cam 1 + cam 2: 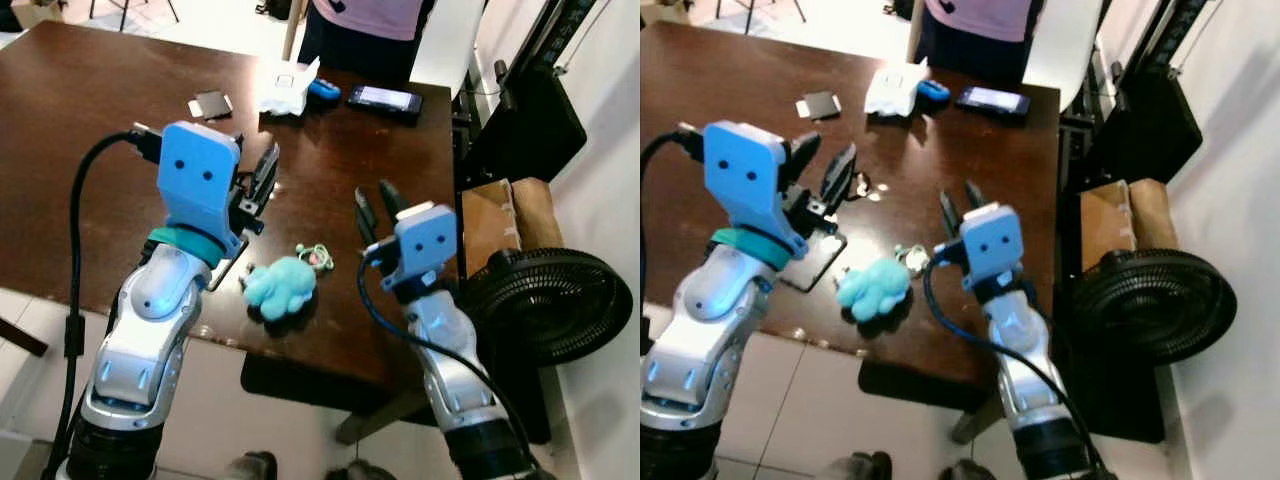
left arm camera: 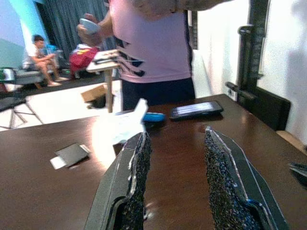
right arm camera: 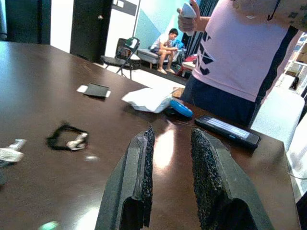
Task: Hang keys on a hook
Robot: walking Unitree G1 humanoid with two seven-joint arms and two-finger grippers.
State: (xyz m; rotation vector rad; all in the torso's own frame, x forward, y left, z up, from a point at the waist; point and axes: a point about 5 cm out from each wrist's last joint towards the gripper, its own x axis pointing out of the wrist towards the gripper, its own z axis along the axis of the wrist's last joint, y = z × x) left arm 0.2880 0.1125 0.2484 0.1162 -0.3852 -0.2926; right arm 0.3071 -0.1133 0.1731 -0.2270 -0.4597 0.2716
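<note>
A small bunch of keys (image 1: 316, 257) lies on the dark wooden table (image 1: 80, 150), joined to a teal plush charm (image 1: 280, 287) near the front edge. My left gripper (image 1: 262, 178) hovers open above the table, just behind and left of the plush. On the other side, my right gripper (image 1: 378, 205) is also open, a little right of the keys and above the tabletop. Neither holds anything. Both wrist views look across the table between open fingers (image 2: 134, 167) (image 3: 141, 158). A black loop with a metal piece (image 3: 67, 137) lies on the table.
A person in a pink shirt (image 1: 365, 15) stands at the far edge, holding a small device. A black phone (image 1: 385, 98), a blue object (image 1: 323, 90), white paper (image 1: 285, 88) and a dark card (image 1: 210, 104) lie at the back. A black fan (image 1: 545, 300) and a cardboard box (image 1: 500, 215) stand to the right.
</note>
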